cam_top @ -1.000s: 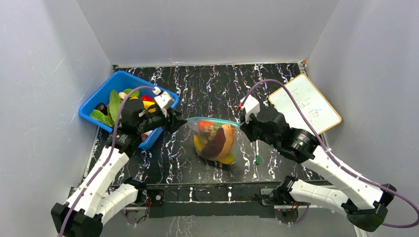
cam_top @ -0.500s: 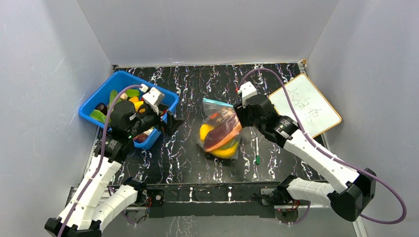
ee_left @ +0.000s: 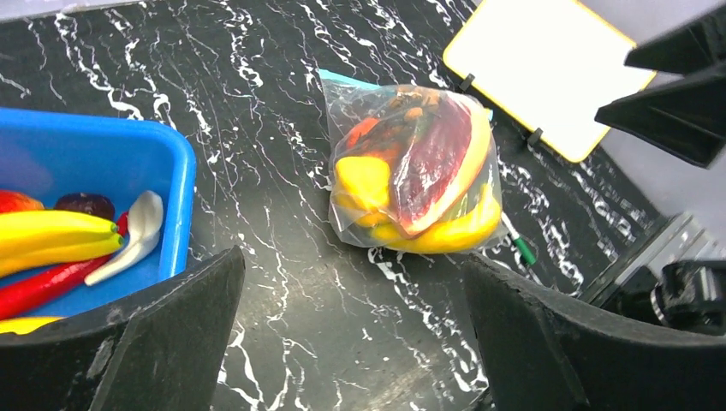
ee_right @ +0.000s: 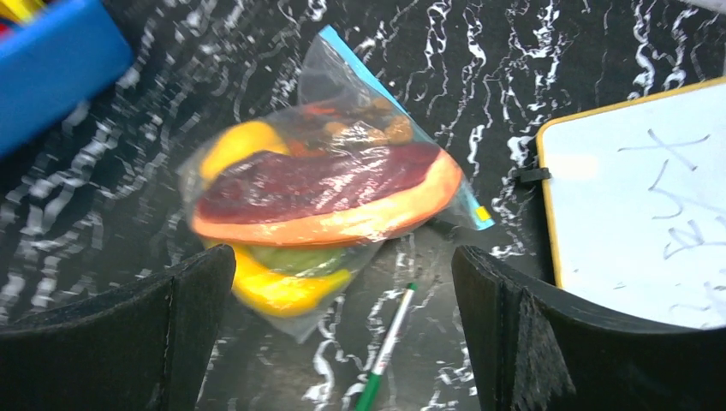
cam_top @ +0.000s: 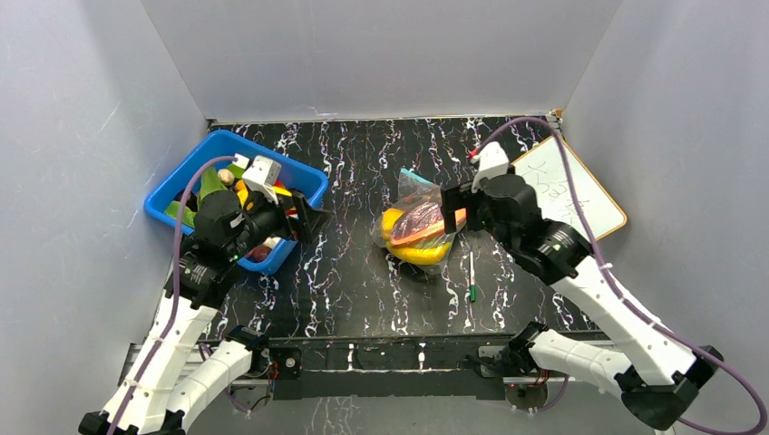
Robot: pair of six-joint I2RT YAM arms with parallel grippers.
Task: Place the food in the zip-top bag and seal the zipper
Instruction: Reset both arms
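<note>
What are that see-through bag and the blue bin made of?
The zip-top bag looks like thin clear plastic film, glossy: it crinkles and catches glare. The blue bin is probably rigid moulded plastic: smooth, slightly shiny, with a rounded rim.

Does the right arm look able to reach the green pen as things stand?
Probably yes: the right gripper is open and empty, and the green pen lies uncovered beside the zip-top bag.
</note>
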